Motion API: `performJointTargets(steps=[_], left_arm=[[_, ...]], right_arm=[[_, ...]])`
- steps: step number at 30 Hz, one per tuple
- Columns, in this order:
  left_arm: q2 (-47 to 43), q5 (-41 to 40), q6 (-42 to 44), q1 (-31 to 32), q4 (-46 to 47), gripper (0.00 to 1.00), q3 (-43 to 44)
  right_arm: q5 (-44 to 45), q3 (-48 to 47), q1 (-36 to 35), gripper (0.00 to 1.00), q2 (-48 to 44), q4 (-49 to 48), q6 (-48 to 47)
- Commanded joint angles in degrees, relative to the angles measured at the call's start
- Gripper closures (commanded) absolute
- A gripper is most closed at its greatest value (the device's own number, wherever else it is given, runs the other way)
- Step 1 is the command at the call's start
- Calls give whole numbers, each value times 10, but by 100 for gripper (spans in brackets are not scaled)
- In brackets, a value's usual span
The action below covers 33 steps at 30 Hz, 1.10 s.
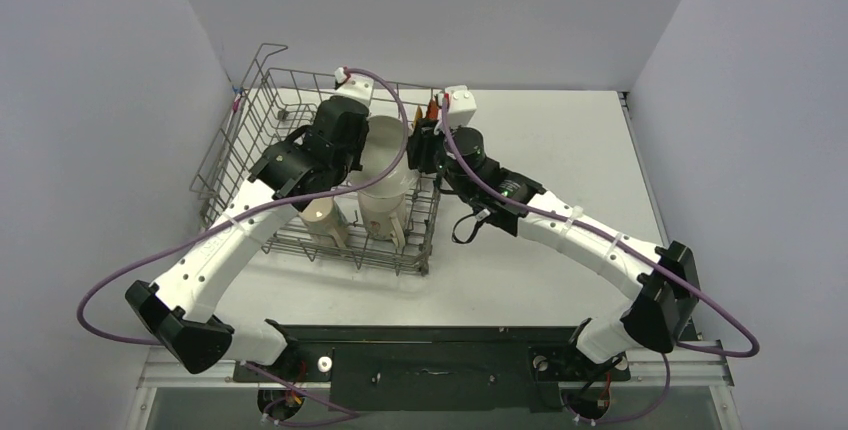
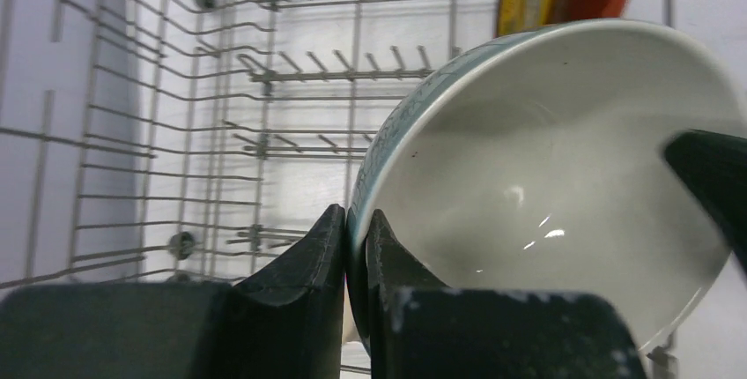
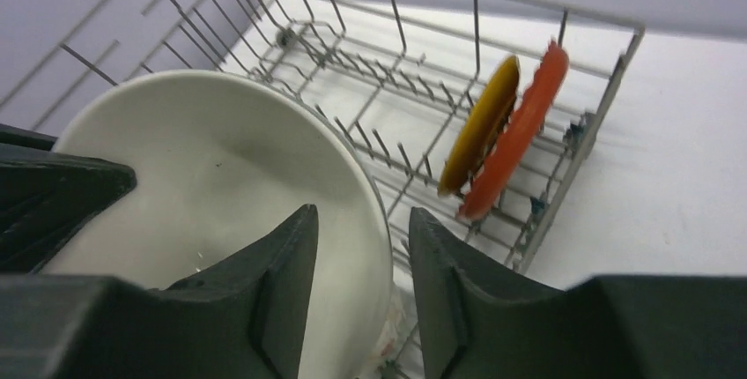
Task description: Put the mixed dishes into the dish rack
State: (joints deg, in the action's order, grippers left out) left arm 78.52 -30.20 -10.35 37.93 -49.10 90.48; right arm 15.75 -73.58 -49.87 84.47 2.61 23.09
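White tabletop (image 1: 560, 140) is carrying the dish rack (image 1: 232, 140); the white bowl (image 2: 546, 185) is hanging over the rack's middle. Left gripper (image 2: 356, 222) is pinching its rim tight, while right gripper (image 3: 363, 217) is straddling the opposite rim, jaws apart. So thin a hold is risking a slip onto the mugs (image 1: 328, 218) in the rack's near side.

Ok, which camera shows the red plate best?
Right wrist: the red plate stands on edge in the rack beside the saucer, nearly whole. Left wrist catches only a cropped piece at the top edge; top external shows barely an orange sliver.
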Motion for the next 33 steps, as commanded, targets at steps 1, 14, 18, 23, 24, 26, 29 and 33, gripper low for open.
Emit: performJointTargets(steps=[1,14,18,23,24,26,29,33], left_arm=[[-37,-170,34,-6,67,100,16],[-62,-387,337,-80,315,100,-83],[-41,-404,485,-127,501,100,-132],[19,-402,729,-156,785,100,-195],[29,-400,804,-159,827,100,-219],[56,-387,873,-160,958,100,-252],[97,-380,912,-164,1020,100,-274],[138,-385,971,-181,1122,100,-277]], right_arm=[[9,-56,-8,52,-28,-73,33],[-82,28,96,39,-163,5,78],[-110,90,128,40,-220,15,84],[-167,150,156,41,-283,23,107],[-173,164,159,41,-290,23,110],[-181,181,162,41,-308,31,111],[-178,205,165,41,-324,39,107],[-178,225,165,41,-331,42,104]])
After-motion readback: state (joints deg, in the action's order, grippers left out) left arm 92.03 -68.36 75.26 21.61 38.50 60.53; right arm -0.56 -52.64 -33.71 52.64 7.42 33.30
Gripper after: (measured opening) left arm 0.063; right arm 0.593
